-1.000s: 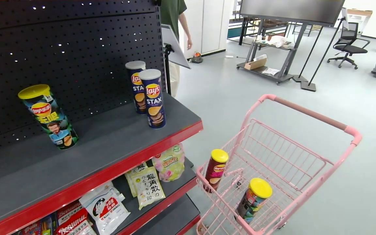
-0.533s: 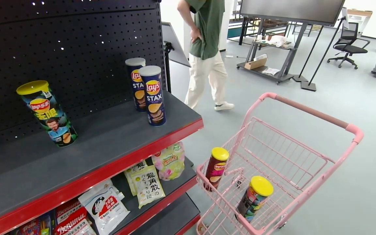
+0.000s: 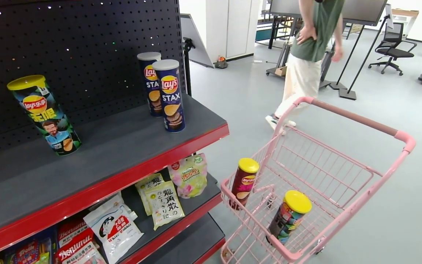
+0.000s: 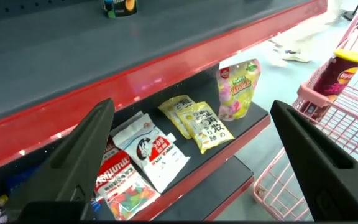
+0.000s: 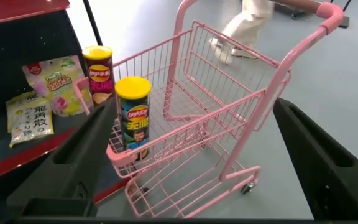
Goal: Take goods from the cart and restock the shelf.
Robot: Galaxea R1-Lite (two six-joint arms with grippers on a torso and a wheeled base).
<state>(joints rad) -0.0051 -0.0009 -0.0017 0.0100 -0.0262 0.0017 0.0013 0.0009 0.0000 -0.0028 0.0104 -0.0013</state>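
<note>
Standing around the work, what is there?

– A black pegboard (image 3: 86, 55) backs the shelf (image 3: 123, 146), and a tilted board (image 3: 196, 44) on a stand sits just past its far end. Three cans stand on top. Two blue cans (image 3: 170, 97) are near that end, one just behind the other, and a yellow-lidded can (image 3: 44, 115) is well apart toward the other side. Snack bags (image 3: 164, 203) lie on the lower shelf (image 3: 196, 205).

And the cart?

– The pink cart (image 3: 343, 121) is just beside the shelf's end. It holds two cans, both with yellow lids. The red can (image 3: 245, 182) is in the corner nearest the shelf and the dark can (image 3: 288, 218) is close to the near rim. The wire walls rise around both.

Room to move?

– There is bare shelf between the yellow-lidded can and the blue cans, out to the red front edge (image 3: 141, 172). Open grey floor (image 3: 398, 183) lies beyond the cart.

The grippers?

– The left gripper (image 4: 191, 106) is spread wide, holding nothing, and faces the lower shelf. The right gripper (image 5: 192, 102) is also wide and empty, and faces the cart.
</note>
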